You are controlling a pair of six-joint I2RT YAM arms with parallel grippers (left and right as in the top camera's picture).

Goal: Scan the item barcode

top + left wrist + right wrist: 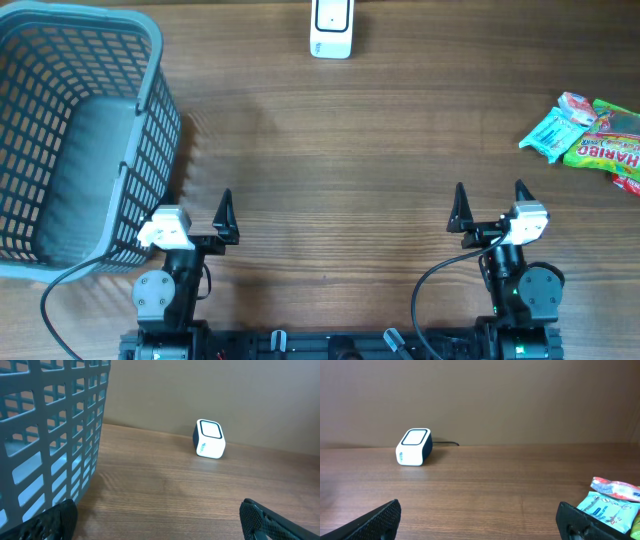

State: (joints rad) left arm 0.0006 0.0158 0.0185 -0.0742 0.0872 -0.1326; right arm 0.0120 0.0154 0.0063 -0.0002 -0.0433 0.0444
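Snack packets [590, 145] lie bunched at the far right edge of the wooden table [330, 150] on my overhead feed: a teal packet [548, 132] nearest the middle, a green Haribo bag [608, 148] touching it on the outer side, and a red-and-white packet [577, 104] at the back of the pile. A white barcode scanner [331, 28] with a pale, dark-rimmed window stands at the table's far edge, near centre and well apart from the packets. A grey slatted basket [150, 110] fills the left side. Both arms sit at the near edge. The left gripper [197, 203] hangs just beside the basket's near right corner, one black finger plain to see, the other lost against the basket wall. Its wrist camera shows both fingers [55, 520] at the bottom corners of the picture, jaws spread wide with nothing between them, the basket wall at left and the scanner [210, 440] ahead. The right gripper [490, 190] is over bare wood, its two fingertips wide apart and empty. From its wrist camera I see the scanner [414, 447] ahead to the left with a dark cable [445, 443] running behind it, and the teal packet [602, 510] and red-and-white packet [615, 487] low at right.
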